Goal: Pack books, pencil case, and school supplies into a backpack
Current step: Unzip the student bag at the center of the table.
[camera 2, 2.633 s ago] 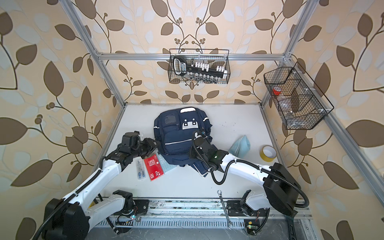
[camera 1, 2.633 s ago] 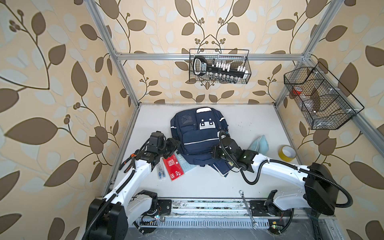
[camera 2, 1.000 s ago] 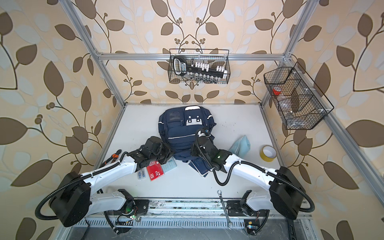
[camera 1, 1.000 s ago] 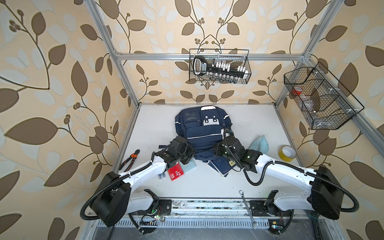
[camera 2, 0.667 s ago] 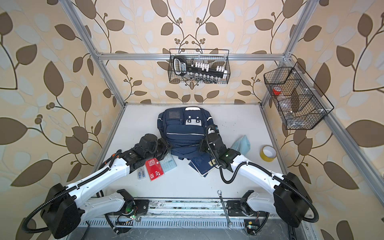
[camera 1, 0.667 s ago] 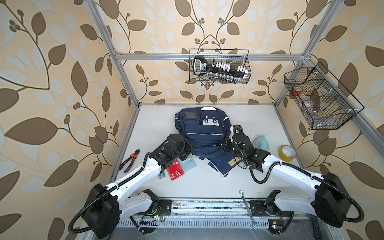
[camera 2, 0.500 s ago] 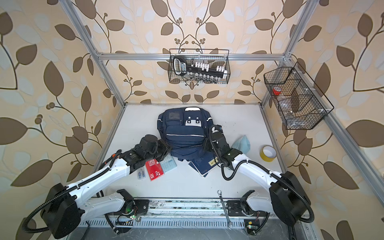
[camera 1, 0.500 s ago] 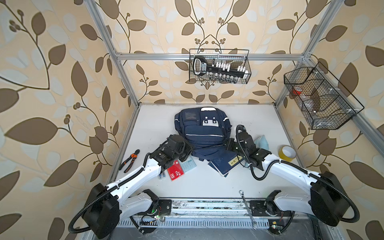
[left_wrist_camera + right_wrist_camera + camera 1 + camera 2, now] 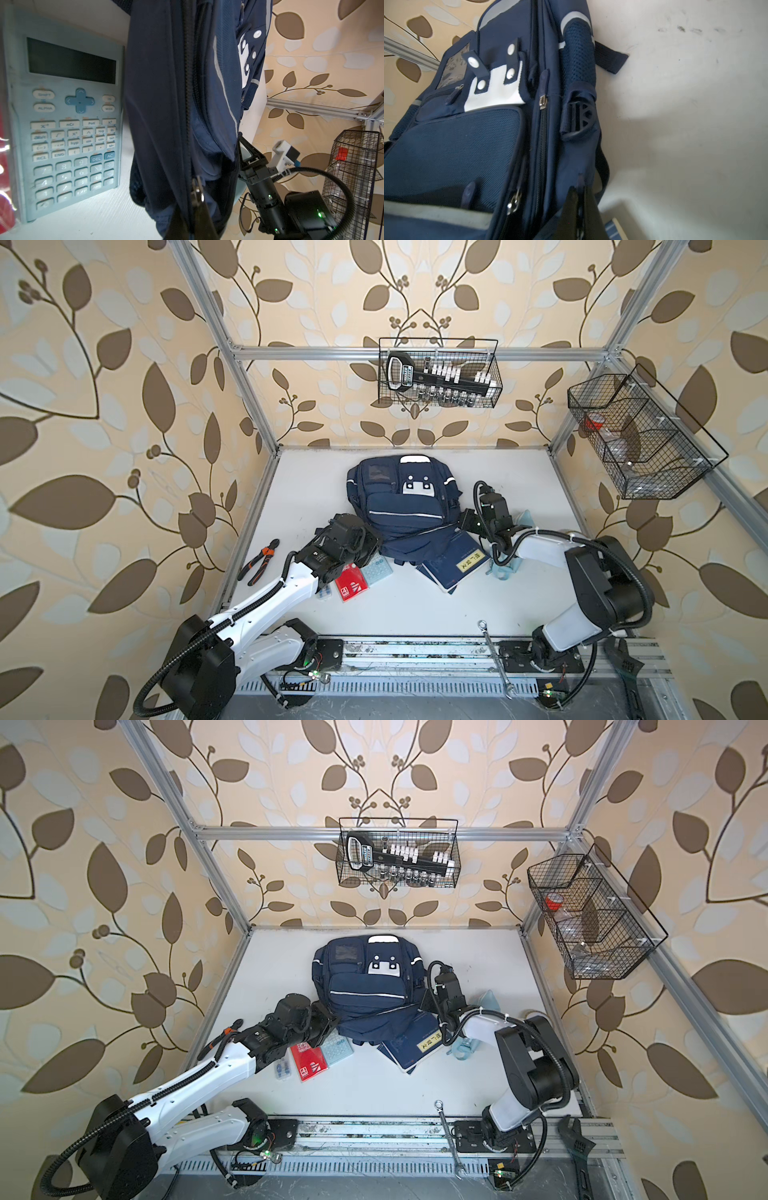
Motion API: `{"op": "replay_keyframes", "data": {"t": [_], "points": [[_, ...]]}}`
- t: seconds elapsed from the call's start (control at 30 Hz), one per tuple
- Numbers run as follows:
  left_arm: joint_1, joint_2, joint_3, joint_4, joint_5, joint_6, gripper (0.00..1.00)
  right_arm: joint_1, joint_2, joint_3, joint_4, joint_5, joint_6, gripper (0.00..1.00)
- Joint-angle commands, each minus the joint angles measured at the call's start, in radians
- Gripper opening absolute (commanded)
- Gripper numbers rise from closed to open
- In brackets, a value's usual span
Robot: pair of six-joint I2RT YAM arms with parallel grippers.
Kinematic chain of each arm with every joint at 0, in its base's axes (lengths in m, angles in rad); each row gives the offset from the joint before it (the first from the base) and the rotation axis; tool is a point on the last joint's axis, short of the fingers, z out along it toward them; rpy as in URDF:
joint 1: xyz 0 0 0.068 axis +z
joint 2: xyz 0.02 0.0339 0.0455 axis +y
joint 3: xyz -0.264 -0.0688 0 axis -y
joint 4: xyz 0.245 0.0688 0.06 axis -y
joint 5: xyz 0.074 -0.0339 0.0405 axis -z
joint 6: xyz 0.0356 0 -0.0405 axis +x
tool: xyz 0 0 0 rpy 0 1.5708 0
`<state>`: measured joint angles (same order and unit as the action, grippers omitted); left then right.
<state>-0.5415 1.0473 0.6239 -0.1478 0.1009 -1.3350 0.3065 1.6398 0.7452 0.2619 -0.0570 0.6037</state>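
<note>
The navy backpack (image 9: 405,506) (image 9: 365,986) lies flat mid-table. My left gripper (image 9: 374,546) (image 9: 193,209) is at its near-left corner, shut on a metal zipper pull (image 9: 197,191). My right gripper (image 9: 464,522) (image 9: 579,199) is at its right side, shut on a navy fabric pull tab (image 9: 579,180). The navy book (image 9: 455,562) lies partly under the backpack's near edge. The red booklet (image 9: 351,583), the calculator (image 9: 378,570) (image 9: 62,116) and the clear box (image 9: 325,593) lie under my left wrist. The teal pencil case (image 9: 505,566) is mostly hidden by my right arm.
Orange-handled pliers (image 9: 259,562) lie by the left wall. A wrench (image 9: 494,655) rests across the front rail. Wire baskets hang on the back wall (image 9: 438,373) and the right wall (image 9: 640,439). Bare white table (image 9: 415,614) shows in front of the book.
My right gripper has slid from the backpack's near edge round to its right side, uncovering more of the navy book. My left gripper has moved a little to the right at the near-left corner and closed.
</note>
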Motion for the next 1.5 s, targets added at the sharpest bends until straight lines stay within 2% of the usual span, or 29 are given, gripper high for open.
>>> {"op": "replay_keyframes", "data": {"t": [0.0, 0.23, 0.43, 0.77, 0.93, 1.0, 1.13, 1.2, 1.3, 1.33, 1.37, 1.47], "points": [[0.021, -0.059, 0.018, 0.029, -0.041, 0.045, 0.0, -0.051, 0.066, 0.052, 0.065, 0.005, -0.025, 0.0], [0.035, -0.078, -0.011, 0.004, -0.046, 0.071, 0.0, -0.111, 0.177, 0.154, 0.112, -0.081, -0.028, 0.0], [0.057, -0.069, -0.059, 0.017, -0.03, 0.08, 0.0, -0.123, 0.201, 0.194, 0.112, -0.108, -0.015, 0.0], [0.187, -0.026, -0.041, -0.078, 0.028, 0.145, 0.0, -0.158, 0.058, 0.017, 0.284, -0.141, 0.025, 0.0], [0.224, -0.019, 0.002, -0.151, 0.024, 0.223, 0.0, -0.206, 0.088, 0.018, 0.349, -0.2, 0.05, 0.0], [0.225, 0.007, 0.008, -0.121, 0.056, 0.248, 0.0, -0.201, 0.083, 0.022, 0.347, -0.235, 0.053, 0.0], [0.215, 0.091, 0.055, -0.071, 0.213, 0.258, 0.0, -0.162, -0.022, -0.039, 0.309, -0.232, 0.069, 0.0], [0.183, 0.092, 0.072, -0.093, 0.206, 0.238, 0.26, -0.139, -0.099, -0.096, 0.316, -0.216, 0.102, 0.0], [0.13, 0.029, 0.079, -0.178, 0.125, 0.204, 0.71, -0.084, -0.202, -0.162, 0.304, -0.171, 0.141, 0.0], [0.126, 0.0, 0.077, -0.204, 0.113, 0.199, 0.82, -0.06, -0.231, -0.176, 0.295, -0.148, 0.149, 0.0], [0.126, -0.03, 0.073, -0.226, 0.106, 0.191, 0.86, -0.032, -0.259, -0.182, 0.28, -0.119, 0.152, 0.0], [0.119, -0.096, 0.061, -0.253, 0.111, 0.156, 0.88, 0.046, -0.315, -0.186, 0.239, -0.027, 0.156, 0.0]]}}
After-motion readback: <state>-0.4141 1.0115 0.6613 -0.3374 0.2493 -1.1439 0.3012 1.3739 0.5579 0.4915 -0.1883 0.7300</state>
